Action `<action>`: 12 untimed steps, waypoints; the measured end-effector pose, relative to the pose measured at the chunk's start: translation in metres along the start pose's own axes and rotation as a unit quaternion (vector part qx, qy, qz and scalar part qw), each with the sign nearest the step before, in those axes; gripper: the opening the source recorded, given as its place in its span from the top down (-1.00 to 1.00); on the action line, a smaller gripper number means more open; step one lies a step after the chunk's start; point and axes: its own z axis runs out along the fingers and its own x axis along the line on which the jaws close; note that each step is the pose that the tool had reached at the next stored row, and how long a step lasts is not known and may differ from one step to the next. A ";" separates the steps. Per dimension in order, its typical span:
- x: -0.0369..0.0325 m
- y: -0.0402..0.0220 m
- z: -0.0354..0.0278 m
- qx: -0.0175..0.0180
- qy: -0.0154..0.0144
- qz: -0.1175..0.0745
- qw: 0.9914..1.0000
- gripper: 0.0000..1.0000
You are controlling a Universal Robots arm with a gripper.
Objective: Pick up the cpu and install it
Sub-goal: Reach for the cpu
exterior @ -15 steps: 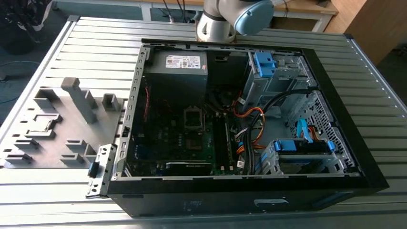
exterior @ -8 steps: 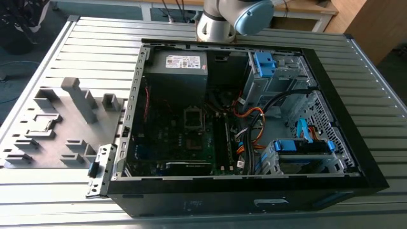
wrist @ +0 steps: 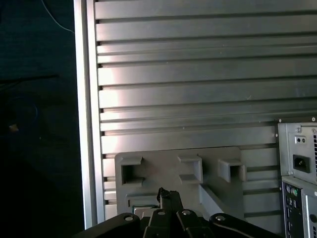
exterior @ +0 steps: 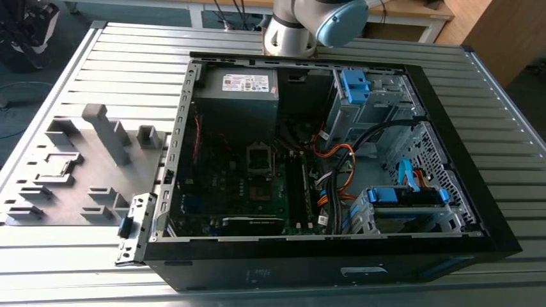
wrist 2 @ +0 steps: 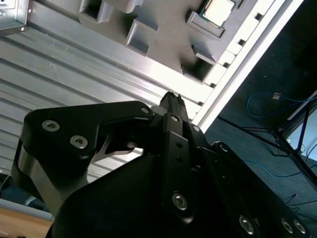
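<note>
While the gripper point(wrist 2: 172, 99) hangs above the slatted metal worktop point(wrist 2: 74, 94) with its two black fingers pressed together and nothing between them, the cpu point(wrist 2: 218, 11) lies flat, silver top up, in a square pocket of the grey holder tray point(wrist 2: 163, 29). In the second wrist view the fingertips are well apart from the chip, with one of the tray's other pockets between them. In the first wrist view the gripper point(wrist: 167, 194) shows against the tray point(wrist: 158, 173), and the rear of the computer case point(wrist: 297, 163) stands just beside that tray.

In the exterior view the tray point(exterior: 85, 166) rests on the worktop point(exterior: 128, 57) at the exterior view's left, just beside the open case point(exterior: 333, 256), which lies on its side. Inside the case, the dark socket frame point(exterior: 260, 160) sits near the middle of the motherboard point(exterior: 222, 192), well apart from the tray. The arm point(exterior: 311, 25) rises at the far edge of the case.
</note>
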 end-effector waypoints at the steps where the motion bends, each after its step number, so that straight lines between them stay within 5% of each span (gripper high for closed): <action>1: 0.0004 -0.0016 0.0015 0.000 0.000 0.000 1.000 0.79; 12: 0.0045 -0.0257 0.0181 0.000 0.000 0.000 1.000 0.79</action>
